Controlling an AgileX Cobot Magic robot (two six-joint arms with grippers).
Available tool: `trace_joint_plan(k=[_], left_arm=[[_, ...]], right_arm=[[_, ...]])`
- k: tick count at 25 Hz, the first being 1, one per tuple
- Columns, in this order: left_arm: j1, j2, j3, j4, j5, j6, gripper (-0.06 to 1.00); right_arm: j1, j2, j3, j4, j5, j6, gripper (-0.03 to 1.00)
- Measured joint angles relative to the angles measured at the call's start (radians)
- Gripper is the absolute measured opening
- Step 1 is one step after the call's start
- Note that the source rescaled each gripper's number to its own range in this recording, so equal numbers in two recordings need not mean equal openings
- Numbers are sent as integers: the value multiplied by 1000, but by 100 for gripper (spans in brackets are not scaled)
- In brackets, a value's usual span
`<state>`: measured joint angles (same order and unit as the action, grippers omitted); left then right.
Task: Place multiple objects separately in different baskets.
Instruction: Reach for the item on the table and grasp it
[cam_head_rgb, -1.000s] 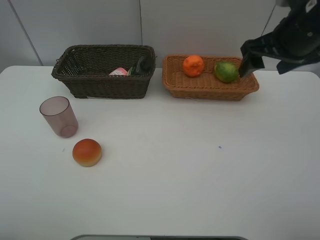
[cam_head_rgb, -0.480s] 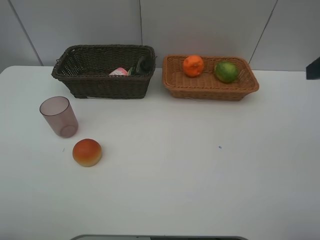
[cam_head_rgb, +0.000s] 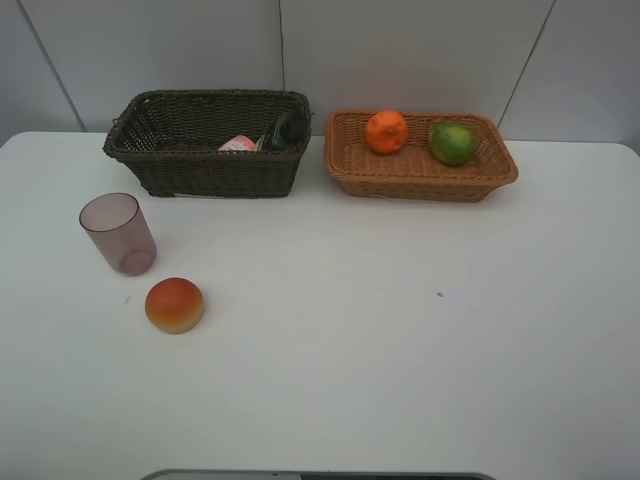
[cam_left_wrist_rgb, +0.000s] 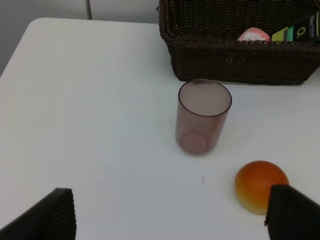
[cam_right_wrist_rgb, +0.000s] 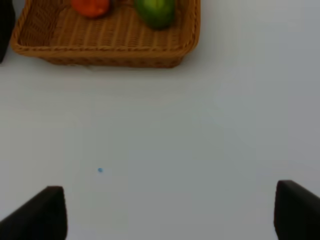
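The dark brown basket stands at the back left with a pink white-capped bottle and a black bottle inside. Beside it, the tan basket holds an orange and a green lime. On the table's left stand the purple cup and the red-orange fruit. Neither arm shows in the exterior high view. My left gripper is open, hanging above the table short of the cup and fruit. My right gripper is open and empty over bare table, away from the tan basket.
A white table carries everything. A small dark speck marks its surface right of centre. A grey panelled wall rises just behind both baskets.
My right arm, which hung over the tan basket's right end a second ago, has drawn back to the right and left the exterior high view. Nothing on the table has moved.
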<state>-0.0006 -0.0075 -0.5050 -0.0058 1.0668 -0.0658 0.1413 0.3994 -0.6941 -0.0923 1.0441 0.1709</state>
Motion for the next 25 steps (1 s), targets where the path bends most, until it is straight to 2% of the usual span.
trace_joint_plan(k=[9, 12, 16, 21, 25], left_arm=[[0, 0, 0, 0, 0, 0, 98], [0, 0, 0, 0, 0, 0, 98], [0, 0, 0, 0, 0, 0, 98], [0, 0, 0, 0, 0, 0, 98], [0, 0, 0, 0, 0, 0, 98]], right_arm=[[0, -126, 0, -3, 57, 0, 79], [0, -140, 0, -33, 74, 0, 79], [0, -177, 44, -50, 66, 0, 79], [0, -257, 156, 1, 39, 0, 79], [0, -302, 167, 2, 23, 0, 79]])
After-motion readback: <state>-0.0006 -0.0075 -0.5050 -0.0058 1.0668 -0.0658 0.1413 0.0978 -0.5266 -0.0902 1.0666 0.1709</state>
